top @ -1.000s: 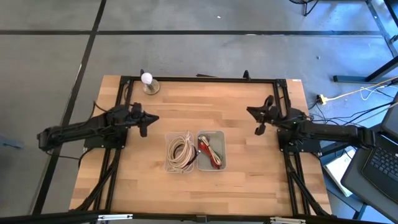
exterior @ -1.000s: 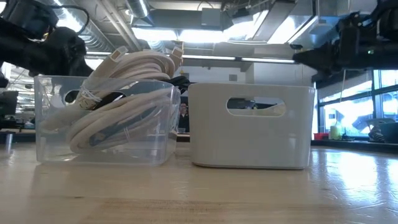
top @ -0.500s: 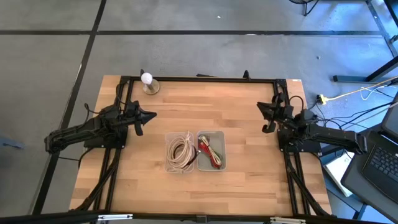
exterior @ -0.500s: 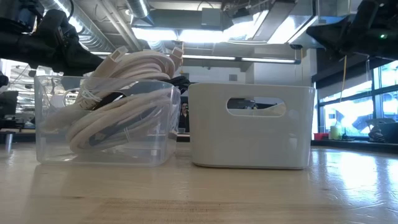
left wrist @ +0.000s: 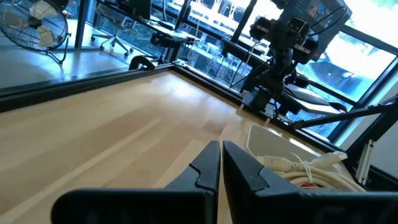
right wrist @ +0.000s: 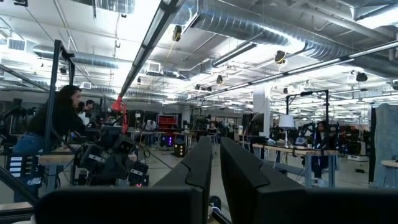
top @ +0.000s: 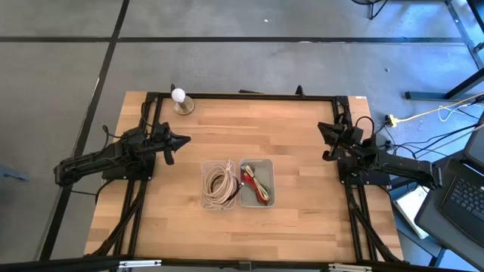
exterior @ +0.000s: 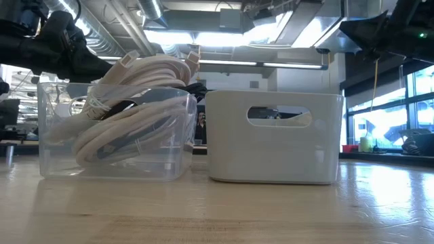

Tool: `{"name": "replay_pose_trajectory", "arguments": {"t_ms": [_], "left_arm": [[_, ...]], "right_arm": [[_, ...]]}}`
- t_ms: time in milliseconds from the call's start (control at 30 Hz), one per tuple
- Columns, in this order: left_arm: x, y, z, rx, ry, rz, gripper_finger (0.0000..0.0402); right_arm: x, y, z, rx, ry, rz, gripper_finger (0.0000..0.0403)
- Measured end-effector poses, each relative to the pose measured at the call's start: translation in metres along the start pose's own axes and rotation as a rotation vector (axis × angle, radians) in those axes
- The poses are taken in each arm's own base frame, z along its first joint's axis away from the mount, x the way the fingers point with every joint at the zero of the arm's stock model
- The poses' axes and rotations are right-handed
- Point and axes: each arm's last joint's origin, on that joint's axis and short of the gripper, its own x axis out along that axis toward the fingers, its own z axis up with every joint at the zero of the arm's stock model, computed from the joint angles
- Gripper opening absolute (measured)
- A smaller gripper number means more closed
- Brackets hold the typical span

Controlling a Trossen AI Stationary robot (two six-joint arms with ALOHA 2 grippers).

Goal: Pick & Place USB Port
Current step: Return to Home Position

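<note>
At the middle of the worktop stands the transparent bin just beside a white bin. Coiled white cables lie inside it. Left end effector and right end effector hover at opposite sides, fingers together.

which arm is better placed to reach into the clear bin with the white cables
Left, likely: the left gripper sits nearer the clear bin, while the right gripper is farther, with the white bin between.
</note>
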Motion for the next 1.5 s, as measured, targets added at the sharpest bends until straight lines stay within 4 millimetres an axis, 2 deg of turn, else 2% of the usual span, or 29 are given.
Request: {"name": "replay_pose_trajectory", "arguments": {"t_ms": [167,300,367,533,933,1500], "left_arm": [[0.000,0.000,0.000,0.000,0.000,0.000,0.0011],[0.000,0.000,0.000,0.000,0.000,0.000,0.0008],[0.000,0.000,0.000,0.000,0.000,0.000,0.0009],[0.000,0.000,0.000,0.000,0.000,0.000,0.0012],[0.000,0.000,0.000,0.000,0.000,0.001,0.0011],[0.000,0.000,0.000,0.000,0.000,0.001,0.0012]], "right_arm": [[0.000,0.001,-0.002,0.075,0.020,0.012,0.0037],[-0.006,0.013,-0.026,0.136,0.284,0.287,0.0037],[-0.009,0.017,-0.032,0.155,0.348,0.354,0.0037],[-0.011,0.017,-0.034,0.199,0.385,0.248,0.0037],[-0.014,0.022,-0.036,0.015,0.385,0.338,0.0037],[-0.014,0.022,-0.036,-0.004,0.388,0.341,0.0037]]}}
